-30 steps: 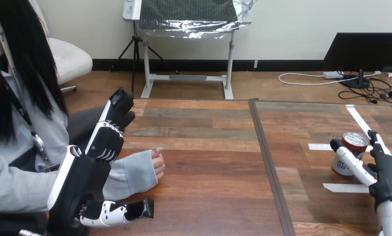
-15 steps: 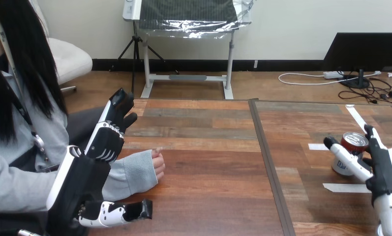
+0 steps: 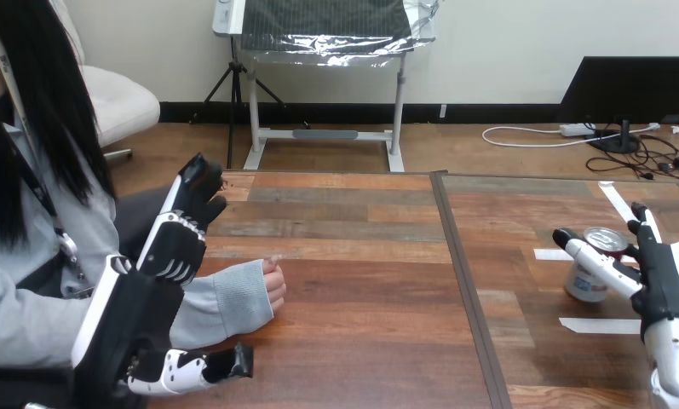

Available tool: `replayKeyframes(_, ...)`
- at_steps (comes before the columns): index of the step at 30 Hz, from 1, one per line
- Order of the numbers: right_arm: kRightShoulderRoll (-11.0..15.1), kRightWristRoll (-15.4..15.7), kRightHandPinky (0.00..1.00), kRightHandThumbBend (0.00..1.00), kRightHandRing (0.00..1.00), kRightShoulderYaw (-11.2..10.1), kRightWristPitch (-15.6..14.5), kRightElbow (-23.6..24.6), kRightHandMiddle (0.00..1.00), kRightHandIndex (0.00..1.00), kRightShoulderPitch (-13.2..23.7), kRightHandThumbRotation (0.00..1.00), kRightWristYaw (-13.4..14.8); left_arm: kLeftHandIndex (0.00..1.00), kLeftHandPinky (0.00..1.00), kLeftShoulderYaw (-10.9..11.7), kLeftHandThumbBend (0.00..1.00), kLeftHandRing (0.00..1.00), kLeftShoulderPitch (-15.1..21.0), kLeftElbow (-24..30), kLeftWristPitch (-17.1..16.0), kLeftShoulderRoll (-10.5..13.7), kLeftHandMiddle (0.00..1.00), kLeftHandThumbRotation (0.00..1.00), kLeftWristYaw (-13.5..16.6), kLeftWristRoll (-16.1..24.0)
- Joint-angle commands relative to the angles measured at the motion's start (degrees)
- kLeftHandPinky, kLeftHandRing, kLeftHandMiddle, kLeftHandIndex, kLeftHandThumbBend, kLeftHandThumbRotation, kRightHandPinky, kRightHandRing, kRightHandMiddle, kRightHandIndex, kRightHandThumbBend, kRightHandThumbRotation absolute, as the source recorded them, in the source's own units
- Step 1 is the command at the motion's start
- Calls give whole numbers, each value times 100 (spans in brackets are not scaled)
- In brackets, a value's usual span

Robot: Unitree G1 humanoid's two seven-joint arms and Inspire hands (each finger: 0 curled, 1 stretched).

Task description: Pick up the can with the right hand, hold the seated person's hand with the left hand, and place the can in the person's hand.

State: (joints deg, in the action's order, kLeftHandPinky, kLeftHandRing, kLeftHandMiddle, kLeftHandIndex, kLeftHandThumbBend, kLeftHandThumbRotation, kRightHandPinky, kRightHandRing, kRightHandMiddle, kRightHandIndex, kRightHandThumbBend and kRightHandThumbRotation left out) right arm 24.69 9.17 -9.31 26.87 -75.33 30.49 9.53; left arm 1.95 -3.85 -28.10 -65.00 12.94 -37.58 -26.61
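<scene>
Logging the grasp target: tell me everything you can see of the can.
The can is a metal cylinder with a silver rim, a reddish top and a pale printed side. It stands upright on the table at the right, by white tape strips. The right hand is open round it: thumb across its front, fingers behind its right side.

The wooden tabletop [image 3: 361, 281] is laid in planks of mixed browns, with a dark seam [image 3: 463, 281] running from its far edge to its near edge. Three white tape strips lie right of that seam: a short one [image 3: 547, 254] nearest it, a longer one [image 3: 598, 325] toward the near edge, and a slanted one [image 3: 618, 204] toward the far edge.
</scene>
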Motion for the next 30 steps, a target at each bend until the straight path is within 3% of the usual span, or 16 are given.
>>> replayKeyframes(1,-114,-90,58,100,74,-34,-144,-12,92,99,612,52,49,100,98,118,100,100,126,360,58,92,100,52,24,-34)
replayKeyframes(9,-164,-174,50,100,69,-88,-387,-43,91,99,705,51,32,100,98,204,100,100,80,441,78,141,100,53,7,37)
replayKeyframes(12,-181,-206,45,100,63,-106,-458,-51,84,99,733,50,15,100,99,207,100,100,68,463,116,176,100,53,-56,-33)
replayKeyframes(14,-192,-230,38,100,54,-112,-493,-54,73,99,745,50,3,100,99,218,100,100,58,471,131,193,100,53,-72,-54)
replayKeyframes(21,-214,-271,25,100,38,-104,-567,-78,50,98,785,49,-19,100,99,277,100,100,-60,670,292,228,100,52,21,-12)
replayKeyframes(24,-225,-289,23,100,37,-105,-578,-86,48,99,795,48,-40,99,99,297,100,100,-88,748,332,244,100,51,31,-5)
replayKeyframes(30,-250,-340,31,100,49,-135,-612,-102,57,99,816,47,-102,99,98,320,100,100,-104,809,310,266,100,51,16,-29)
